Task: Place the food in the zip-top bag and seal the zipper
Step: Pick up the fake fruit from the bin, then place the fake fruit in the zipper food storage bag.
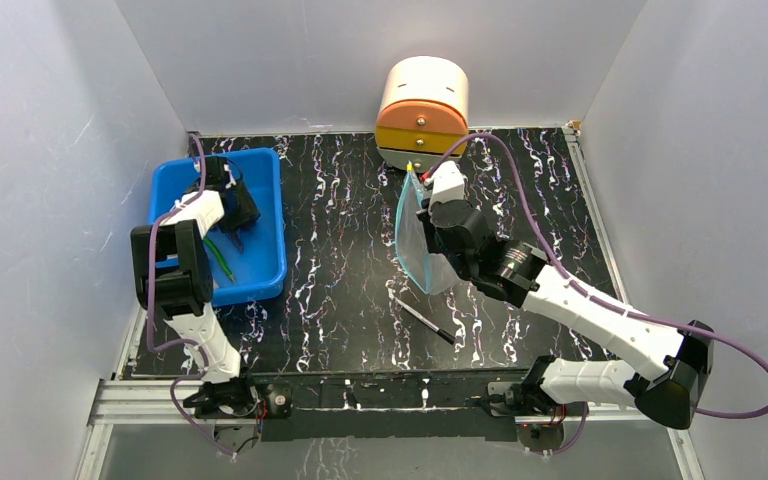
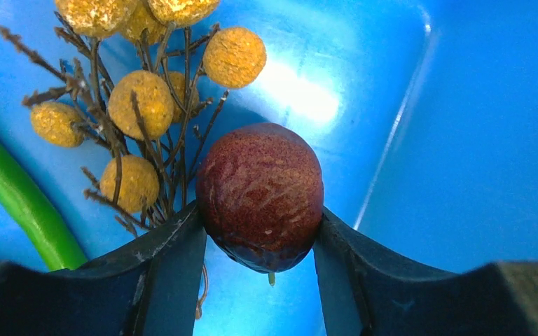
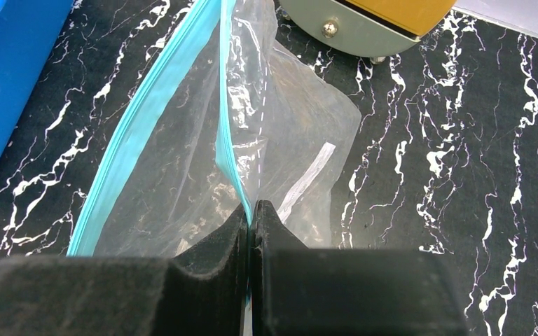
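So the left tool (image 2: 260, 227) was down inside the blue tray (image 1: 265, 180) at the left of the desk (image 1: 340, 260), its two fingers pressed against either side of a red-brown fruit piece (image 2: 259, 189), so it was gripping that one. Couldn't tell if the fruit was off the tray floor or resting on it. Just behind it in the tray sat the cluster of yellowish-brown balls on a twig (image 2: 136, 105), with a green stem (image 2: 14, 196) running along the left side.

Over on the other side, the right tool (image 3: 251, 218) was clamped tight on the zip-top bag (image 3: 182, 175), pinching one side of the teal zipper (image 3: 140, 119) right at the mouth. The mouth gaped open, the two teal strips spread apart. The bag hung up off the desk near the back middle, just in front of a round orange-and-cream container (image 1: 422, 100), well apart from the tray. Its white label (image 3: 308, 178) showed through the plastic. No food was visible inside it. A thin white pen with a black cap (image 1: 425, 320) lay on the desk nearer the arms.
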Controlling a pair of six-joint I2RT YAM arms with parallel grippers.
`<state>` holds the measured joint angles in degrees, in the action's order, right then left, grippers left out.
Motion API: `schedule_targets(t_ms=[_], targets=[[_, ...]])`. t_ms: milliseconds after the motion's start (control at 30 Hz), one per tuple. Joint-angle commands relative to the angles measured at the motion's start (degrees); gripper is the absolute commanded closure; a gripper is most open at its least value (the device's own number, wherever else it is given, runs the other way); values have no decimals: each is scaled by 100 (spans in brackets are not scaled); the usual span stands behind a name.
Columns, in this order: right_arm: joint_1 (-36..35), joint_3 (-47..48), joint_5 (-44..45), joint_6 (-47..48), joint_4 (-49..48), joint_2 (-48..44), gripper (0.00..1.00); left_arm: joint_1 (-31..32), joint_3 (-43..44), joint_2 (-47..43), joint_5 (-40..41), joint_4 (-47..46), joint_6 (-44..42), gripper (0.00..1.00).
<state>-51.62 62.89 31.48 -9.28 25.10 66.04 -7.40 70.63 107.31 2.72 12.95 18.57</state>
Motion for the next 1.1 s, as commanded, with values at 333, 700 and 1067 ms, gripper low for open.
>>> schedule_targets(t_ms=[333, 700, 1067], targets=[[20, 816, -595, -630, -316, 20, 100, -34, -414, -2747, -2354, 466, 649, 78], [22, 1084, -1345, -1145, -846, 712, 100, 68, -753, -4059, -4309, 420, 1251, 80], [12, 1124, -1830, -1930, -1478, 1436, 100, 822, -1367, -4977, -6094, -758, 2417, 78]])
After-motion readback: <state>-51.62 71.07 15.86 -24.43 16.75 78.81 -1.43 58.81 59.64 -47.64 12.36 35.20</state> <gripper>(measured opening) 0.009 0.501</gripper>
